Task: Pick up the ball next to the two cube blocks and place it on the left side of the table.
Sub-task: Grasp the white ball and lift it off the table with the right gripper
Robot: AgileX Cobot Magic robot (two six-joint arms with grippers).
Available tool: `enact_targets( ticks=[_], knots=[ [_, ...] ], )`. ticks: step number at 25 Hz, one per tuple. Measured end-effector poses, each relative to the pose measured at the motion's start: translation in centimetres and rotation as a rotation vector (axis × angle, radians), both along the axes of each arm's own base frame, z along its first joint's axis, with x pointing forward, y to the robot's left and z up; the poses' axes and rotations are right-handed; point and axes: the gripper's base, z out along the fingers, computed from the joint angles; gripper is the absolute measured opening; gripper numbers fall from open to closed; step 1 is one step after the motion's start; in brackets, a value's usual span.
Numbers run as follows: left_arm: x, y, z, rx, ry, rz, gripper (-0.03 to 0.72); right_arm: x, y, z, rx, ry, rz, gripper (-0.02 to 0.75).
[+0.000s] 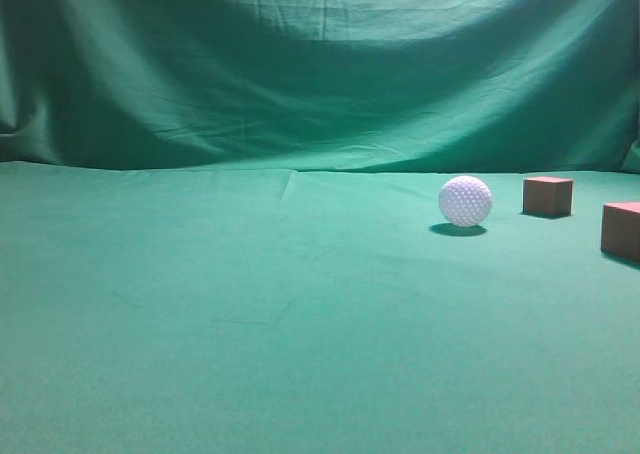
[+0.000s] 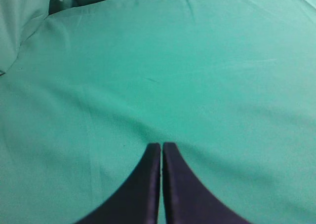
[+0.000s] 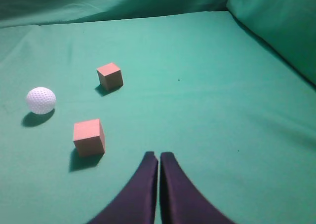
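Green cloth covers the table (image 1: pixel 200 324), and its left side is bare, ready for the ball (image 1: pixel 465 201). That ball sits to the right, near the two cube blocks (image 3: pixel 98 105) but not touching them. Both the left gripper (image 2: pixel 161 146) and the right gripper (image 3: pixel 158 156) are pinched closed on nothing, so no grab has begun.

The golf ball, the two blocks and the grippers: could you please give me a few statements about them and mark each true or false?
1. The golf ball sits on the table, touching neither block. True.
2. The far block is stacked on the near block. False: both stand apart on the cloth.
3. The right gripper has its fingers together and holds nothing. True.
4. The left gripper holds the ball. False: its fingers are shut over bare cloth.
5. In the exterior view the ball lies right of both blocks. False: it lies left of them.
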Motion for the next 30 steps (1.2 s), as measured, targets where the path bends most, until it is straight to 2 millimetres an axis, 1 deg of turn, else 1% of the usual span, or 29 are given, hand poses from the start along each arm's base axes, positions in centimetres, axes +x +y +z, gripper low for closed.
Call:
enact_targets(
  ticks=[23, 25, 26, 27, 30],
  knots=[
    [0.0, 0.0, 0.0, 0.000, 0.000, 0.000, 0.000, 0.0, 0.0, 0.1, -0.010, -0.012, 0.002, 0.000],
    [0.0, 0.0, 0.0, 0.000, 0.000, 0.000, 0.000, 0.2, 0.1, 0.5, -0.004, -0.066, 0.009, 0.000],
    [0.0, 0.0, 0.0, 0.000, 0.000, 0.000, 0.000, 0.3, 0.2, 1.0, 0.002, -0.124, 0.017, 0.000],
    [0.0, 0.0, 0.0, 0.000, 0.000, 0.000, 0.000, 0.4, 0.2, 1.6, 0.021, -0.187, 0.022, 0.000],
    [0.0, 0.0, 0.0, 0.000, 0.000, 0.000, 0.000, 0.3, 0.6, 4.0, 0.102, -0.454, 0.054, 0.000]
  ],
)
